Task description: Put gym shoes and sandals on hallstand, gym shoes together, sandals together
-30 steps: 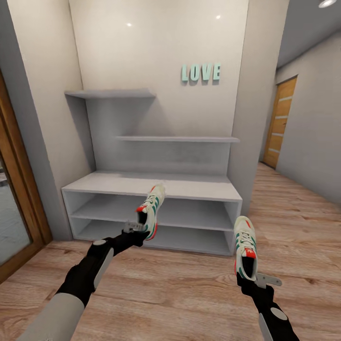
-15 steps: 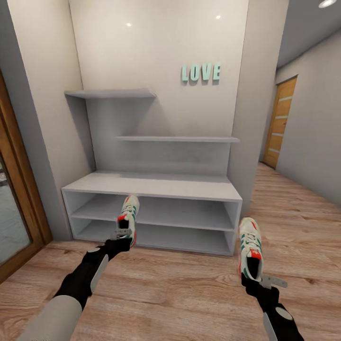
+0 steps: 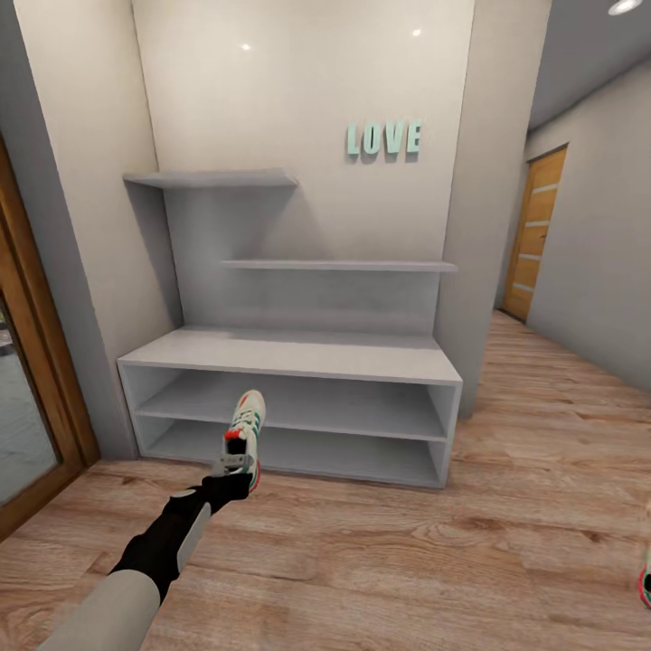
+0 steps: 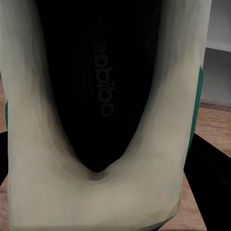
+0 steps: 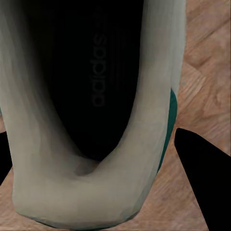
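Clearly, the left gripper [image 3: 237, 464] is closed on the heel of one gym shoe [image 3: 245, 432], held toe-up above the corridor floor [image 3: 362, 542] in front of the hallstand [image 3: 289, 398], before its lower shelves. At the right edge of the head view a sliver of the other gym shoe [image 3: 646, 579] shows. The right wrist view has this shoe [image 5: 91, 110] between the dark fingers [image 5: 204, 178], so the right gripper grips it.
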Robot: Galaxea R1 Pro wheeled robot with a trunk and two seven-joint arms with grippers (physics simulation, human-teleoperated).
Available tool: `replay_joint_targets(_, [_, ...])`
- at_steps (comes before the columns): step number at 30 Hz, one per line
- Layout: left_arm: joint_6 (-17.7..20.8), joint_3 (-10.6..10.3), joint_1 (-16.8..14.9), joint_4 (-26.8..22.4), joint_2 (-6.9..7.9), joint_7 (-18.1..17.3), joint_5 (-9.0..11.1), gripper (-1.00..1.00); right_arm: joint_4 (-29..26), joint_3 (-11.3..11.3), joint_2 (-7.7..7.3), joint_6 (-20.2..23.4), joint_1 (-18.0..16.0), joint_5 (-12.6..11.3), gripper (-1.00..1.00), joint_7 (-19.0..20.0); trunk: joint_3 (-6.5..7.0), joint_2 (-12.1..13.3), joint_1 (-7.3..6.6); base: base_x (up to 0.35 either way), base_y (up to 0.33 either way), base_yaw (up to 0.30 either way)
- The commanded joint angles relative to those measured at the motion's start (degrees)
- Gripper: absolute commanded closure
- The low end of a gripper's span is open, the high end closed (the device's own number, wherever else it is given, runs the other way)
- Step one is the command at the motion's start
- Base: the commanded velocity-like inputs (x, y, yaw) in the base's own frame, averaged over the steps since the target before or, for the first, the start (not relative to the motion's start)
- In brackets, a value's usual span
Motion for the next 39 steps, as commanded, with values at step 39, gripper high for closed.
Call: replay_joint_targets(39, [12.45, -3.32, -4.76, -1.18, 0.14, -0.16, 0.23, 1.0, -0.03, -10.34, -8.42, 10.92, -0.04, 6.34, 1.0, -0.14, -7.78, -0.37, 0.66, 0.0, 0.0, 0.0])
